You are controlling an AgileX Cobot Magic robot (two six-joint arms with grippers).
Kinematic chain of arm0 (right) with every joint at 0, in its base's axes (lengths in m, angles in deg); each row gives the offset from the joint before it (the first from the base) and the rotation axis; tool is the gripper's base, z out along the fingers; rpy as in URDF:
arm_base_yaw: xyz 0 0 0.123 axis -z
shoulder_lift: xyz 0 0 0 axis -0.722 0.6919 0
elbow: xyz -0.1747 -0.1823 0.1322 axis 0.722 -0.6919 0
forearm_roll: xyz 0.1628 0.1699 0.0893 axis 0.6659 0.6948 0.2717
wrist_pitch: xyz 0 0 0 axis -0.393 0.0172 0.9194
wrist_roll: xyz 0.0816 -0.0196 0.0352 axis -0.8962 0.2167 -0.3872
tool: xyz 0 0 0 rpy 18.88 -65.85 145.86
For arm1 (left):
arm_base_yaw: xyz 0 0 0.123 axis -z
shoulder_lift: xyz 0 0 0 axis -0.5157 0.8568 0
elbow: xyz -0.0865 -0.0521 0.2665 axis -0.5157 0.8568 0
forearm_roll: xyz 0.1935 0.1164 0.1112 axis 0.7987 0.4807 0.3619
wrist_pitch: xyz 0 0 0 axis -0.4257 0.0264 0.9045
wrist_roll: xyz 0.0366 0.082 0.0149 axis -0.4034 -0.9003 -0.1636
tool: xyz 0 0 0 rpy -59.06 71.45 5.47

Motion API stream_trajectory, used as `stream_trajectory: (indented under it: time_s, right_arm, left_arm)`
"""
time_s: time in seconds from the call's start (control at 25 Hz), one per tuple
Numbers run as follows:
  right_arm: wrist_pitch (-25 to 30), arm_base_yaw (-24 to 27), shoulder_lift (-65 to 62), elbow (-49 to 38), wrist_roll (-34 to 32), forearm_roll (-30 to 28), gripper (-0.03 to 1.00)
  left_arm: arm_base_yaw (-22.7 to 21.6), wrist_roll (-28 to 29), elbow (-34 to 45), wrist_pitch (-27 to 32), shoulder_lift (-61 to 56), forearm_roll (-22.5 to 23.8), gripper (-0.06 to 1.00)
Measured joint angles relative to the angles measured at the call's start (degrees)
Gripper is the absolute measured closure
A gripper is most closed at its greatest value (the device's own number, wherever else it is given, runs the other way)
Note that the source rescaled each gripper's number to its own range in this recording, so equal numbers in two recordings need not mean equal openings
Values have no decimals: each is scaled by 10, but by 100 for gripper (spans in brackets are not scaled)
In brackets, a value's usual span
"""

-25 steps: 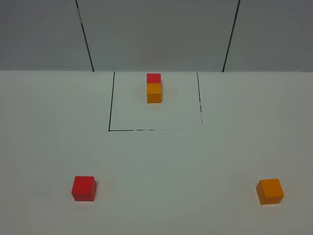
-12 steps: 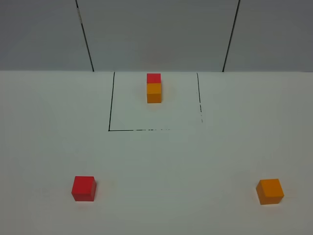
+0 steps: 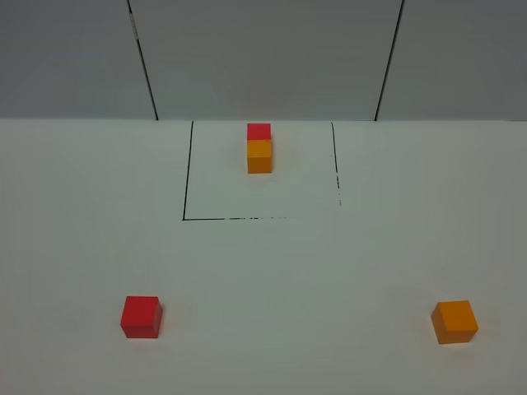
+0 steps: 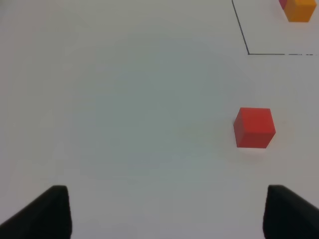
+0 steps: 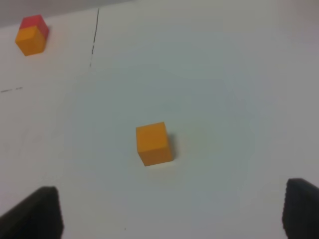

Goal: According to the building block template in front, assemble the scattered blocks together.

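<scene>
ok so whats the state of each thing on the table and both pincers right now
template: red and orange cubes joined, inside the marked outline
red cube: loose, flat on the table, ungrasped
orange cube: loose, flat on the table, ungrasped
left pincer: open, empty
right pincer: open, empty

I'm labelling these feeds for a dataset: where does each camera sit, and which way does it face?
Exterior high: mounted high off the arms, looking down across the table toward the template inside the black outline; no robot part shows.
Left wrist: on the left arm, looking down at the red cube; the left gripper shows two dark fingertips, wide apart.
Right wrist: on the right arm, looking down at the orange cube; the right gripper shows likewise.
Shared: all three views catch the template.
</scene>
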Motion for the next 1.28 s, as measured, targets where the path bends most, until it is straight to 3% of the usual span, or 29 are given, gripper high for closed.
stream_trajectory:
  time_s: [1.28]
  right_arm:
    - [0,0,0,0,0,0,18]
  left_arm:
    - [0,0,0,0,0,0,28]
